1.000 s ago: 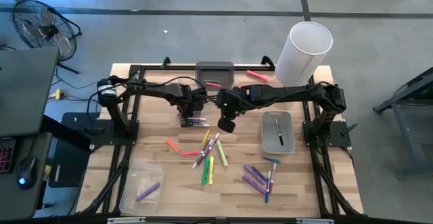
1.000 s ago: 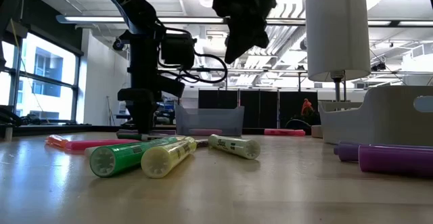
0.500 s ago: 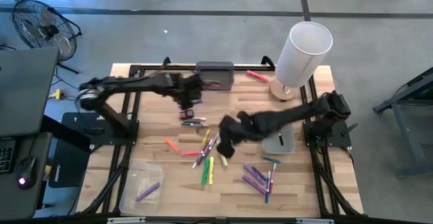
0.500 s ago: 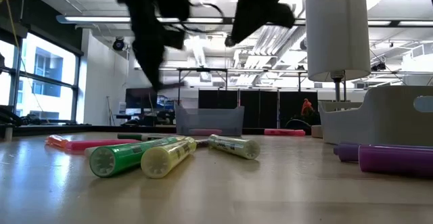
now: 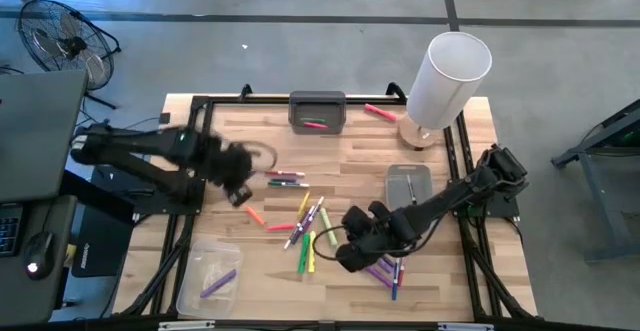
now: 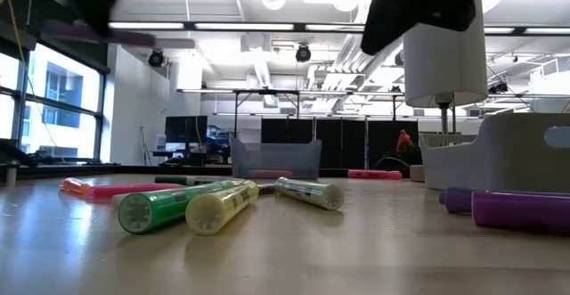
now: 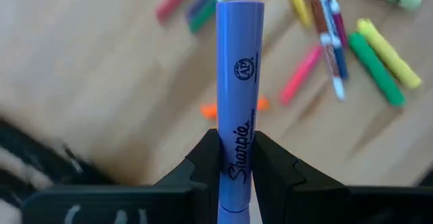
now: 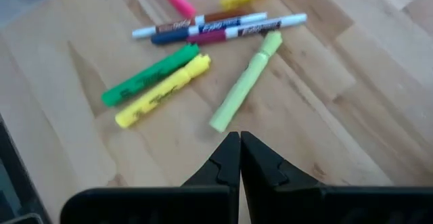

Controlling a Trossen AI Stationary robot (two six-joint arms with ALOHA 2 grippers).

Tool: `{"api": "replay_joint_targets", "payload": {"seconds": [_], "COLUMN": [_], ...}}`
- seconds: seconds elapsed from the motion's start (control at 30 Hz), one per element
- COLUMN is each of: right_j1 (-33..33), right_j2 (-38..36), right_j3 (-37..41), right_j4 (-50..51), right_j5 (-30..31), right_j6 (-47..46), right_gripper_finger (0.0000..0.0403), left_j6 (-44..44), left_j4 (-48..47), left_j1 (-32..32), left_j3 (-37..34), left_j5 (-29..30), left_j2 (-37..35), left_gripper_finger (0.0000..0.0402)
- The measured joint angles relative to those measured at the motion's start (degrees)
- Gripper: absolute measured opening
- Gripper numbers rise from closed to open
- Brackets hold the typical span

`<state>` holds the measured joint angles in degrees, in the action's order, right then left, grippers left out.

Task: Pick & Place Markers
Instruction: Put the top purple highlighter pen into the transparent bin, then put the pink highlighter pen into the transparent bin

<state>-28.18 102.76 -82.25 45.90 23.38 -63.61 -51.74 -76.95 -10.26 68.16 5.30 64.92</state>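
A purple marker (image 7: 238, 95) stands clamped in the left gripper (image 7: 233, 158), its lower end hidden between the fingers; loose markers (image 7: 338, 45) lie blurred beyond. The right gripper (image 8: 240, 155), fingers pressed together and empty, hovers just short of a light-green marker (image 8: 245, 82).

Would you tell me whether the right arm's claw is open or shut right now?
Shut and empty: in the right wrist view the right claw has its two dark fingers pressed together, with nothing between them.
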Motion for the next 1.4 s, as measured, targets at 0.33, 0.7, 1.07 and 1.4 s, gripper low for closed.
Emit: {"api": "replay_joint_targets", "payload": {"seconds": [0.33,0.7,1.07,1.4], "right_j1": [-2.81,-4.88,-4.23,-3.5], "right_j2": [0.0,0.0,0.0,0.0], "right_j3": [-0.06,-0.08,-0.09,-0.1], "right_j4": [-0.8,-2.45,-5.2,-8.02], "right_j5": [-1.44,-1.45,-1.4,-2.01], "right_j6": [4.02,7.32,9.74,12.48], "right_gripper_finger": [0.0,0.0,0.0,0.0], "left_j6": [-47.14,-68.68,-68.08,-58.53], "left_j4": [-0.74,7.8,12.77,10.52], "left_j1": [-31.82,-47.41,-48.29,-46.38], "left_j3": [0.09,0.07,0.07,0.07], "left_j5": [1.03,-5.26,-5.85,-1.08], "left_j2": [6.45,20.38,24.11,18.55], "left_gripper_finger": [0.0055,0.0055,0.0157,0.0151]}}
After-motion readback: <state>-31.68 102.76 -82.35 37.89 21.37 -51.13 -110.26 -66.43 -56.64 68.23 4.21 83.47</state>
